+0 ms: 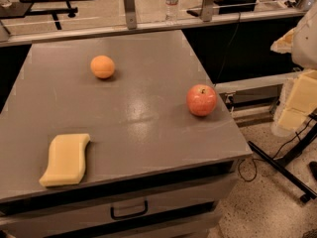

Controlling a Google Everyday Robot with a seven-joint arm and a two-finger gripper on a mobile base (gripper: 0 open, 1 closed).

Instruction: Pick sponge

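The sponge (66, 159) is a pale yellow, thick foam block with wavy long edges. It lies flat near the front left corner of the grey table (143, 118). My gripper (296, 105) is at the right edge of the view, off the table's right side and higher than its top. It is far from the sponge and holds nothing that I can see.
An orange fruit (102, 66) sits at the table's back left. A red apple (201, 99) sits near the right edge. A water bottle (171, 1) stands behind the table. A drawer handle (129, 212) is below the front edge. Black stand legs (282, 167) and cables lie on the floor at right.
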